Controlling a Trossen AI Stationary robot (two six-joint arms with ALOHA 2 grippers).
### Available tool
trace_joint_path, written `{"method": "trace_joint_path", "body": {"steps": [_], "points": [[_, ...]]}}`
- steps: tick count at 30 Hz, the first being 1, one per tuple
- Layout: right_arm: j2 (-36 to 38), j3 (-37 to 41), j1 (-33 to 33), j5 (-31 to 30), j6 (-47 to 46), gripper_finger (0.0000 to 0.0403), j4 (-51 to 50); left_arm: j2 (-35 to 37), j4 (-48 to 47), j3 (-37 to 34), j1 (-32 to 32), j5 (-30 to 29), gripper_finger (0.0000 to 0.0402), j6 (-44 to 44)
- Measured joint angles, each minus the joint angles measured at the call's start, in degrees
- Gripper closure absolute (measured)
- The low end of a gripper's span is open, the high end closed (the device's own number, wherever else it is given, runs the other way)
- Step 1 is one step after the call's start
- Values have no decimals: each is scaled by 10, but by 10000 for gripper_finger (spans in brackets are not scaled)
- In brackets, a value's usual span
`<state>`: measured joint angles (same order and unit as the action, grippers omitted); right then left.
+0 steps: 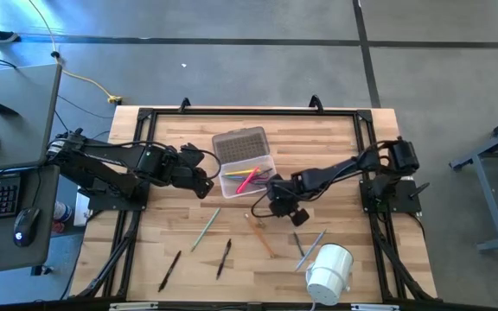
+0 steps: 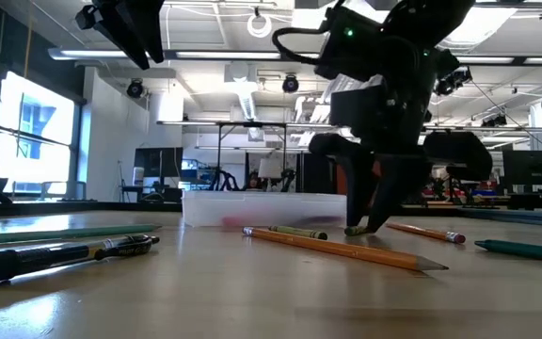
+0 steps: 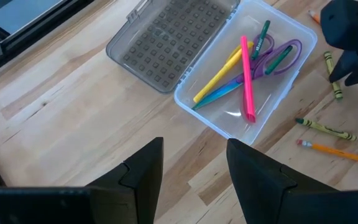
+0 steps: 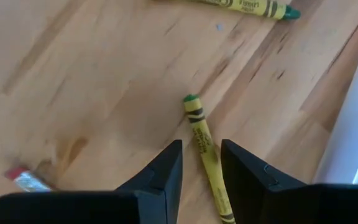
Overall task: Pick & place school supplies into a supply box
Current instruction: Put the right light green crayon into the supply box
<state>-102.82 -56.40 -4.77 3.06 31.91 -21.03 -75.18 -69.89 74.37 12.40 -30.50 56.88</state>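
Wooden planks form the table [image 1: 335, 138]; at its middle stands the supply box [image 3: 291, 37], clear, its ribbed lid [image 3: 166, 46] folded flat behind it. Inside lie a pink marker [image 3: 248, 81], a yellow one [image 3: 219, 74], green sticks and purple scissors [image 3: 277, 51].

Just beside the box, the right gripper [image 4: 201, 165] hangs low, fingers parted astride a yellow-green crayon [image 4: 205, 149] whose lower end is cut off. On the box's other side the left gripper [image 3: 194, 165] hovers, fingers spread and empty.

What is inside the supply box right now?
The supply box holds a pink marker, a yellow one, a green crayon and purple-handled scissors. The scissors' teal blades lie partly under the pink marker; their full length is hidden.
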Motion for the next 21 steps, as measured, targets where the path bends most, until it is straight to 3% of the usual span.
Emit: {"method": "trace_joint_path", "body": {"steps": [7, 13, 18, 21], "points": [[-19, -2, 18, 20, 11, 323, 11, 0, -1, 0, 0, 0, 190, 0], [-17, 0, 18, 34, 1, 392, 23, 0, -1, 0, 0, 0, 190, 0], [-18, -4, 6, 59, -36, 379, 46, 0, -1, 0, 0, 0, 190, 0], [-18, -20, -2, 33, -32, 382, 67, 0, -1, 0, 0, -1, 190, 0]]}}
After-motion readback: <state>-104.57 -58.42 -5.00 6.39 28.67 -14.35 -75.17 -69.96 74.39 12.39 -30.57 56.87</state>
